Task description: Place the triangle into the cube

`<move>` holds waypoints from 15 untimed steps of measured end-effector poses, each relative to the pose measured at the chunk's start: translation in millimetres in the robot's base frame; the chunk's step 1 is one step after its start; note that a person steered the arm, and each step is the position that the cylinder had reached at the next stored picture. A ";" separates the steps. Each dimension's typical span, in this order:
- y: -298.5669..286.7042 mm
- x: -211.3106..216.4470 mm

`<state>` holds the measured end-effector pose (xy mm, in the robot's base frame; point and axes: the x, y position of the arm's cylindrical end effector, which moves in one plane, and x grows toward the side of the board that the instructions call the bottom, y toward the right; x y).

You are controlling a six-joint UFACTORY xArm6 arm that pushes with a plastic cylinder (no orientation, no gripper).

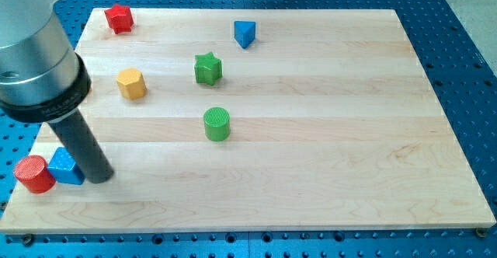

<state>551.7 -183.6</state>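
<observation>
Blue perforated metal surrounds the pale wooden tabletop [311,172], which carries eight small blocks. As for the tool, the arm ends in a plain dark rod with nothing to spread or pinch, and my tip [99,179] rests on the wood at the view's lower left, touching or just beside the right face of the blue cube [65,167]. A red cylinder [34,173] sits against the cube's other side. The blue triangle [245,33], the block to be moved, stands well apart, near the view's top, about midway across. Between it and the cube lie the green star [208,67], the green cylinder [217,123] and the orange hexagon [131,83]; a red star [119,18] sits at the top left corner. The main risk, as I judge it, is that any move of my tip toward the view's left shoves the cube and red cylinder toward the nearby board edge. Pushing the triangle straight at the cube could also catch a green block, and an off-centre push could make the wedge spin aside.
</observation>
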 end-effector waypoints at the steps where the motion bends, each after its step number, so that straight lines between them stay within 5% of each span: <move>1: 67.1 -26.5; 2: 165.5 -70.9; 4: 257.8 -243.6; 6: 219.2 -304.5; 9: 50.9 -195.1; 11: 113.5 -190.3; 13: 64.8 -121.4; 15: 197.2 -164.9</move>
<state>386.8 13.6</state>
